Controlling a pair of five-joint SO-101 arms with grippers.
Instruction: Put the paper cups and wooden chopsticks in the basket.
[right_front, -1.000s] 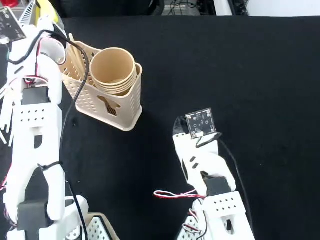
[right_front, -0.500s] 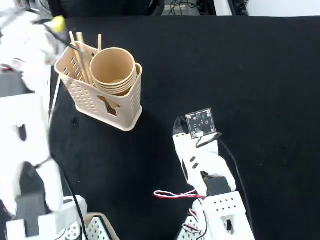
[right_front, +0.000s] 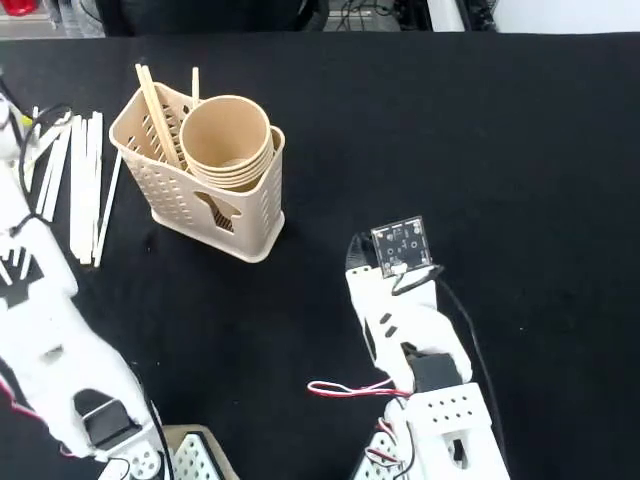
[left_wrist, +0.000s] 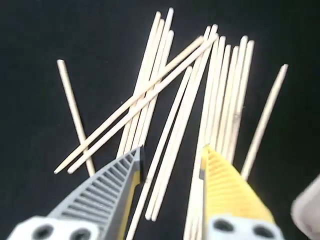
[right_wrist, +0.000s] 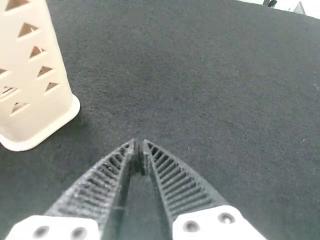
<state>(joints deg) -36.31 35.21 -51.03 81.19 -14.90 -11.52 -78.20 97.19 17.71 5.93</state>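
Cups (right_front: 226, 135) sit stacked in the basket (right_front: 215, 215) beside a few leaning chopsticks (right_front: 157, 105) in the high view, and we see loose chopsticks (right_front: 80, 180) on the worktop (right_front: 450, 150) just beside it. Left wrist: our left claw (left_wrist: 171, 152) gapes above those loose chopsticks. Right wrist: our right claw (right_wrist: 139, 147) is clenched, empty, near the basket.

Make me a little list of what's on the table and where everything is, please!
Basket: stands on the black table.
Cups: stacked, standing inside the basket.
Chopsticks in basket: a few, upright beside the cups.
Loose chopsticks: scattered pile lying on the table beside the basket.
Left fingers: open, above the loose pile, holding nothing.
Right fingers: shut, empty, over bare table near the basket.
Left to do: loose chopsticks not yet in the basket.
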